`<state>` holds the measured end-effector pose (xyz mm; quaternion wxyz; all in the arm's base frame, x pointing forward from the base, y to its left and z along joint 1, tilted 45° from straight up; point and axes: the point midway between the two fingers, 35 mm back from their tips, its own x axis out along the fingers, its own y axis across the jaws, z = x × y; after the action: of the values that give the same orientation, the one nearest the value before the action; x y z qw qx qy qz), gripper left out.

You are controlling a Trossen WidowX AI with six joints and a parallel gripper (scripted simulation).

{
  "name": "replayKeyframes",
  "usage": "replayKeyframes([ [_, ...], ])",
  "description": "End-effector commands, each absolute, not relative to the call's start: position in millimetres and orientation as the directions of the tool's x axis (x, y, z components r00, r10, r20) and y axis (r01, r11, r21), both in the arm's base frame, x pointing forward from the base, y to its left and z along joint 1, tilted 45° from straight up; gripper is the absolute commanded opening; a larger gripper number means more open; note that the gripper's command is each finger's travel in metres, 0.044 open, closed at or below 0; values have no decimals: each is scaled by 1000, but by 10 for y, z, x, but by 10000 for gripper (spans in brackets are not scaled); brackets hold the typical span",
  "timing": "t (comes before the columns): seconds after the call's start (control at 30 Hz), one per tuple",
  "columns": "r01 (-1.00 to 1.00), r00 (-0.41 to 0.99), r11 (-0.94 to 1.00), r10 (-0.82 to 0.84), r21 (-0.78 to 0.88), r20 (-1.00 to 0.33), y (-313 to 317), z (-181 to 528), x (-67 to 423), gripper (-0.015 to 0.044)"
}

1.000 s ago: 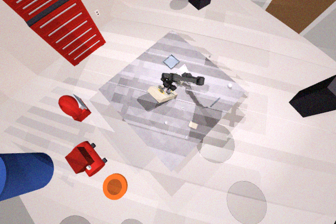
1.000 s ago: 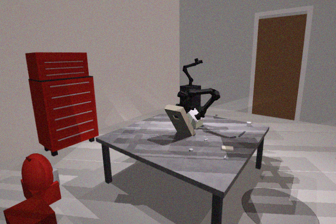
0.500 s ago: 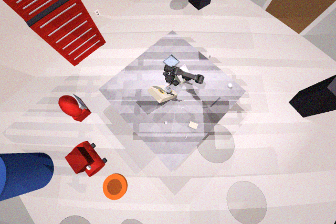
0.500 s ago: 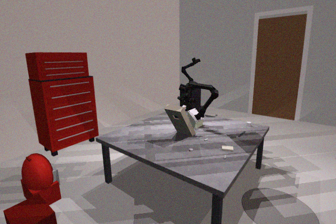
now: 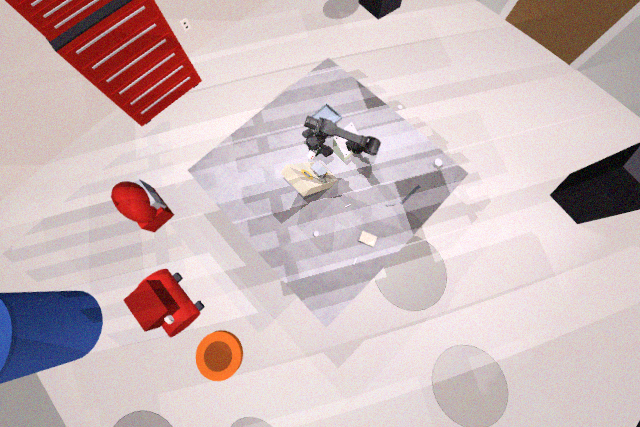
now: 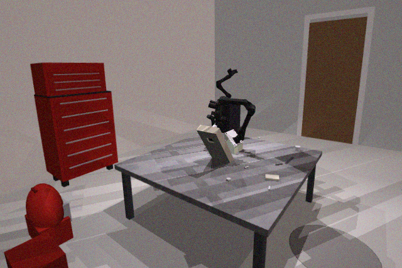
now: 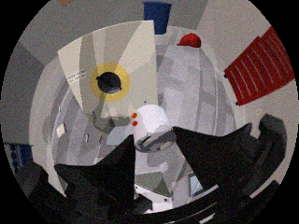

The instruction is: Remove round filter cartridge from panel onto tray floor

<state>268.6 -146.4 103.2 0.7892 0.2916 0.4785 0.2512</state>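
Cartridge, a pale cylinder, sits clamped between the dark fingers of the gripper, which are about half closed on it. It is out of the panel and held off from the panel face. A yellow ring on the panel circles a dark hole. From above, the gripper hangs over the tilted beige panel on the table. The side view shows the arm bent over the panel
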Motion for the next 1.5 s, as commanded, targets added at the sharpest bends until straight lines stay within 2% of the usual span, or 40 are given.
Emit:
replayKeyframes([
  [0.0,-121,423,710,669,693,-611,-1607,876,2713,0],
  [0.17,-90,414,709,666,700,-621,-1615,833,2689,0],
  [0.43,255,365,717,550,649,-751,-2059,412,2385,0],
  [0.67,553,301,644,437,528,-848,-2445,67,2047,0],
  [0.93,824,202,459,309,331,-929,-2843,-278,1596,0],
  [1.2,851,185,430,293,302,-938,-2881,-344,1508,0],
  [1.47,934,98,312,247,175,-964,-2869,-780,944,0],
])
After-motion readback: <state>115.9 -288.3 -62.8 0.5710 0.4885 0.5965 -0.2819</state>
